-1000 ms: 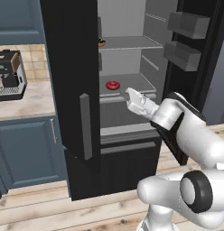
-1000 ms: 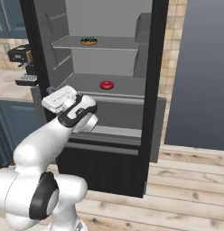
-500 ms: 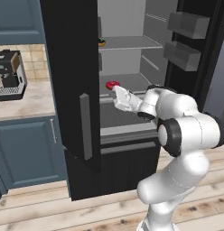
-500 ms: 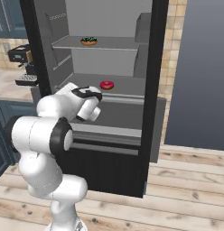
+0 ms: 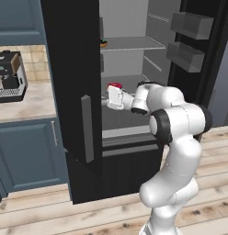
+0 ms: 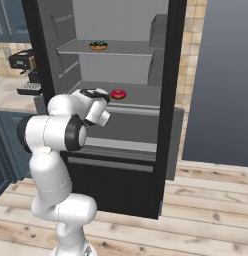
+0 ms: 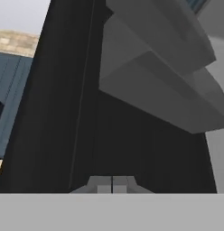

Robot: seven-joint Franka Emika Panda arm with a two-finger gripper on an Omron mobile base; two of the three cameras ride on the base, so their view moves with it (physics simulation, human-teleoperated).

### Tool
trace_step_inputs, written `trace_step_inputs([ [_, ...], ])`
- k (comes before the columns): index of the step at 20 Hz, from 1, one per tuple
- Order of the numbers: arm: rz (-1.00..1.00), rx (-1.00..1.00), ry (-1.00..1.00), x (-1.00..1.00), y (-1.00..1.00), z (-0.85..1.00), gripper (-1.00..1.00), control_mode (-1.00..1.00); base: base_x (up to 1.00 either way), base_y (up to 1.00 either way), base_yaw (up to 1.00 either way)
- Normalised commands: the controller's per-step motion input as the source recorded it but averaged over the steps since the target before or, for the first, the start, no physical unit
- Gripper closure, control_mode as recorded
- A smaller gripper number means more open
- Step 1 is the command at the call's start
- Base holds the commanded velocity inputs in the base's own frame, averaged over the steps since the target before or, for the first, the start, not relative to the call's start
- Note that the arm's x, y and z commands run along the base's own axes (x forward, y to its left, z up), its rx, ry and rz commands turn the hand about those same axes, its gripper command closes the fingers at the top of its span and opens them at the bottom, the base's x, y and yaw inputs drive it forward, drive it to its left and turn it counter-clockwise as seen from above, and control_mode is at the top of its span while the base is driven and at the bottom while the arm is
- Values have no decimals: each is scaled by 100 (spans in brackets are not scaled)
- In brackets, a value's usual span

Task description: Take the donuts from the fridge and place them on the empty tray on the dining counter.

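The glossy black fridge (image 6: 168, 100) stands open, grey shelves inside. Two ring donuts: a shiny pink one (image 6: 118, 94) on the middle shelf, a chocolate one (image 6: 99, 45) above. The gripper (image 5: 111, 97), beside the pink, looks closed, tips together.

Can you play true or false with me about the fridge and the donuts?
1. The pink donut sits on a fridge shelf. True.
2. The chocolate donut is on the shelf below the pink one. False: it is on the shelf above.
3. The fridge is open. True.
4. The claw is holding the chocolate donut. False: that donut lies on its shelf, far from the claw.
5. A coffee machine stands on the counter. True.
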Motion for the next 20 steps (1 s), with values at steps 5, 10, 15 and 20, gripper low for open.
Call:
trace_step_inputs([
  [5, 14, 0, -2, -1, 73, 0, 100, -100, 0, 0, 0],
  [10, 24, 0, -1, -27, 89, 0, 100, -100, 0, 0, 0],
  [15, 29, -3, -1, -22, 100, -4, 100, -100, 0, 0, 0],
  [20, -2, -11, -13, -7, 100, -1, 100, -100, 0, 0, 0],
])
